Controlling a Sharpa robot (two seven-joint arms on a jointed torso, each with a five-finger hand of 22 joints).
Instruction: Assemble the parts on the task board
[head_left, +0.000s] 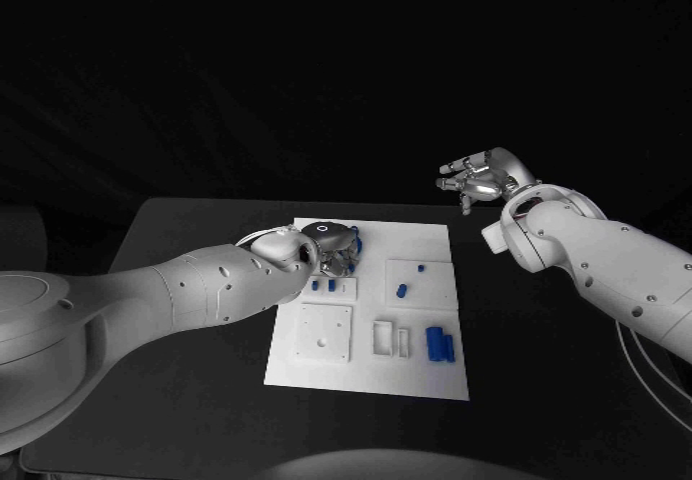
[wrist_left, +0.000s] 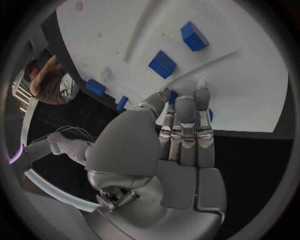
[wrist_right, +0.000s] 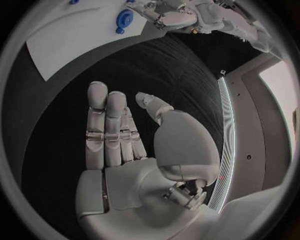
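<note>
The left hand (head_left: 329, 250) rests fingers-together on a blue part (wrist_left: 209, 115) at the far edge of the white rectangular task board (head_left: 433, 375), while the right hand (head_left: 480, 178) hovers beyond it, fingers straight, holding nothing.

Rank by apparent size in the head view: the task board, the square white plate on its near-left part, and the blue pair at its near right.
1. task board, largest.
2. square white plate.
3. blue pair, smallest; the left piece looks larger than the right.
</note>
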